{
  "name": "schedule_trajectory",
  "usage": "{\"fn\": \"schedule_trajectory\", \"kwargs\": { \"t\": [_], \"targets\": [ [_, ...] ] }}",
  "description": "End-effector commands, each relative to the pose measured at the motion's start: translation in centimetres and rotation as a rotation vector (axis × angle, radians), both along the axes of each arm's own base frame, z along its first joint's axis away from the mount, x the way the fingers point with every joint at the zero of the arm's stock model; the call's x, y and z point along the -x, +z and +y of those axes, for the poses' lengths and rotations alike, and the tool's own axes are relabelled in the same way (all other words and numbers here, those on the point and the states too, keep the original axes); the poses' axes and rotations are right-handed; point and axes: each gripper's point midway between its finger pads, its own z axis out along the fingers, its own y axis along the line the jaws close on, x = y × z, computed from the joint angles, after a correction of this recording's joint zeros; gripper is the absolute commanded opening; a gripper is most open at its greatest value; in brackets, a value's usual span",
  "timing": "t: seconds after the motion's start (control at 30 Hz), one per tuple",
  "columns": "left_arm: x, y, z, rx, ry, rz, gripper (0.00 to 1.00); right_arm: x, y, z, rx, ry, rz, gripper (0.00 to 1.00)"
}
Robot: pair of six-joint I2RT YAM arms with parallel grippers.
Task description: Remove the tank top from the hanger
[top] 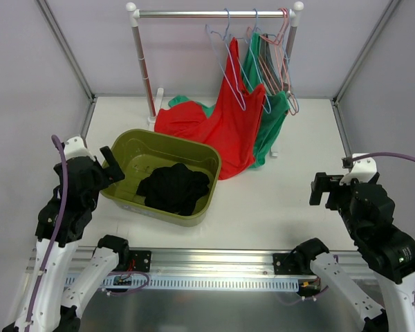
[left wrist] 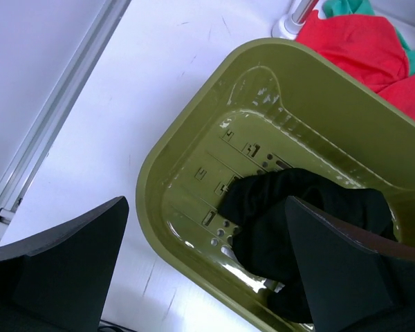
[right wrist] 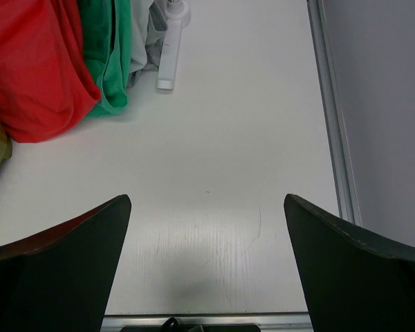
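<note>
Lying bunched in the green tub [top: 135,136] at 9 o'clock, the tank top [top: 174,188] is clear of the hanger [top: 226,33] at 12; left gripper [top: 112,164] and right gripper [top: 322,190] gape empty, the left near enough that it could clip the tub rim.

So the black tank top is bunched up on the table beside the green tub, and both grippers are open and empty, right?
Not quite: the tank top lies bunched up inside the green tub, not beside it, as the top external view shows. The left gripper and right gripper are open and empty.
</note>
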Motion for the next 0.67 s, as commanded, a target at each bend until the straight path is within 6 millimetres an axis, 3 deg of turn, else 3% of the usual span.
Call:
{"fn": "schedule_trajectory", "kwargs": {
  "t": [0.0,0.2,0.63],
  "targets": [
    [-0.8,-0.1,-0.7,0.028,-0.024,-0.02,0.99,-0.8,0.2,0.1,0.009,-0.008,-0.01,0.99],
    [-0.8,-1.9,-0.5,0.019,-0.01,0.003,0.99,-1.5,-0.1,0.8,-0.004,0.012,-0.02,0.99],
    [-0.5,-1.7,0.3,0.004,0.026,-0.026,0.99,-3.0,-0.1,1.4,-0.017,-0.004,-0.021,0.99]
  ]
}}
